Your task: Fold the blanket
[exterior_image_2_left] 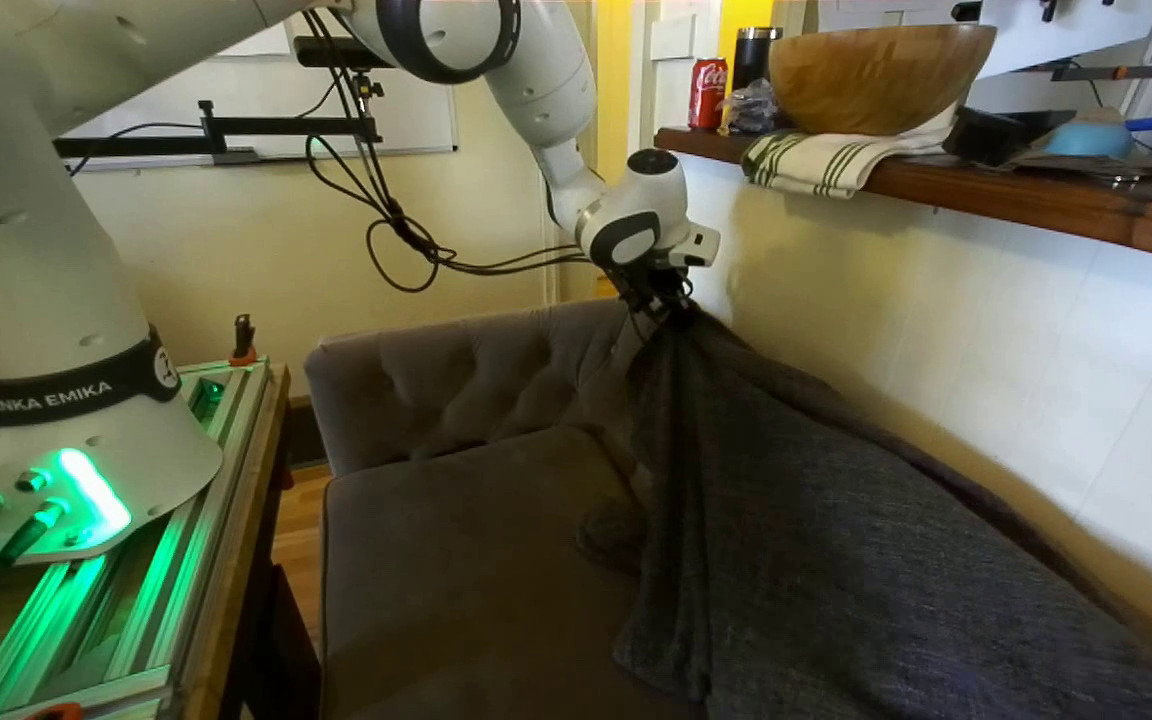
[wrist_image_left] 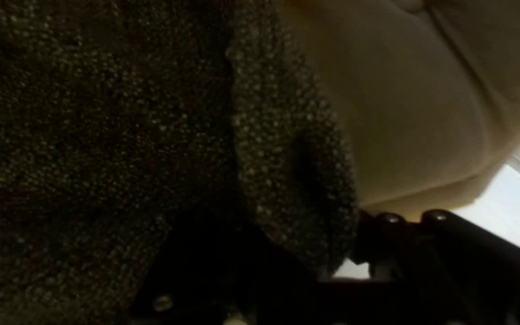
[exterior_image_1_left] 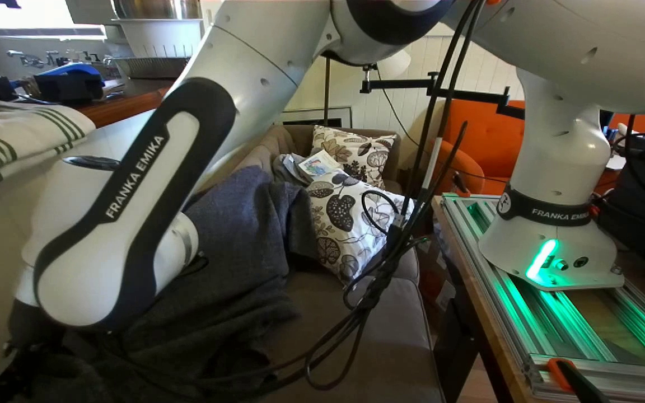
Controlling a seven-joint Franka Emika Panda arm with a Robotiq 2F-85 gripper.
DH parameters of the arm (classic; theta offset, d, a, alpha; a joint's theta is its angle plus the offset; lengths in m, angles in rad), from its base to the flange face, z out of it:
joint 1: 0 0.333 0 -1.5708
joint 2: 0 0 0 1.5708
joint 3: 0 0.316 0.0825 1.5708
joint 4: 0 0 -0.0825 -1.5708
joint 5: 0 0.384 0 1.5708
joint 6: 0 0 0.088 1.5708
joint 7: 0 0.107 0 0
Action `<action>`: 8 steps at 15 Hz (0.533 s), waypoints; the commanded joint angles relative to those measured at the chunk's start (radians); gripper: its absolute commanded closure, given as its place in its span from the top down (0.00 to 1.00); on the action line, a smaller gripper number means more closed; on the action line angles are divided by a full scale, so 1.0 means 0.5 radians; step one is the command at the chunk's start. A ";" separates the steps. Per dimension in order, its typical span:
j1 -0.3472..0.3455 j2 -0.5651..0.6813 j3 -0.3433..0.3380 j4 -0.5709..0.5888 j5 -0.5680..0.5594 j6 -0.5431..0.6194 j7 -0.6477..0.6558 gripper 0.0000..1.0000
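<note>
The blanket (exterior_image_2_left: pixel 796 520) is dark grey, limp and wrinkled. In an exterior view it drapes over the back and seat of the sofa, with one end raised in long hanging folds to my gripper (exterior_image_2_left: pixel 671 308). In an exterior view the blanket (exterior_image_1_left: pixel 244 240) spreads along the sofa behind my arm, and my gripper (exterior_image_1_left: pixel 12 366) is low at the left edge, dark and partly cut off. In the wrist view a bunched fold of the blanket (wrist_image_left: pixel 282 149) passes between the dark fingers of my gripper (wrist_image_left: pixel 305 239), which is shut on it. The fingertips are partly hidden by the fabric.
The brown sofa (exterior_image_2_left: pixel 476 550) has patterned cushions (exterior_image_1_left: pixel 345 224) at its far end. A wooden shelf (exterior_image_2_left: pixel 1036 205) with a bowl (exterior_image_2_left: pixel 881 80), a can (exterior_image_2_left: pixel 707 95) and a striped cloth (exterior_image_2_left: pixel 816 165) juts out above the blanket. Cables (exterior_image_1_left: pixel 375 291) hang from the arm over the sofa.
</note>
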 commanded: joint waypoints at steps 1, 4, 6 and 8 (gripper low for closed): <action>0.096 -0.077 0.070 0.166 -0.024 -0.028 -0.014 0.00; 0.187 -0.072 0.053 0.385 -0.055 -0.067 -0.050 0.00; 0.186 -0.019 0.093 0.510 -0.045 -0.112 -0.098 0.00; 0.160 0.032 0.180 0.604 -0.055 -0.118 -0.225 0.00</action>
